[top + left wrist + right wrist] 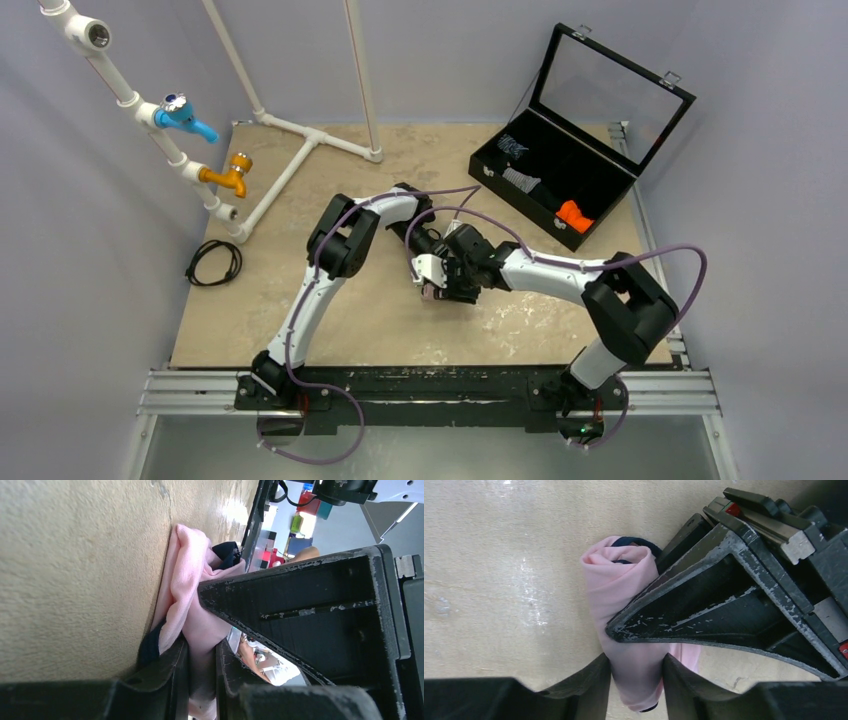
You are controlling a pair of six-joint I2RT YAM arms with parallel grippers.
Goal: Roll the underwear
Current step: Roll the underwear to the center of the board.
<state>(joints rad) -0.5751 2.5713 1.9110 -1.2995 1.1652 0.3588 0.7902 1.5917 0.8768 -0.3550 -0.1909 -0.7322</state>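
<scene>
The underwear (624, 590) lies mid-desk (400, 335), loosely rolled, its long axis running six to twelve straight out of my right claw (636, 667), which pinches its near end. My left claw (201, 655) pinches it too, from three o'clock.

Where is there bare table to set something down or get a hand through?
Free: the near strip of table between the two arm bases; back centre between pipes and case; the left-near corner, nearer than the cable. Crowded: the middle, where left gripper and right gripper both clamp the underwear.
</scene>
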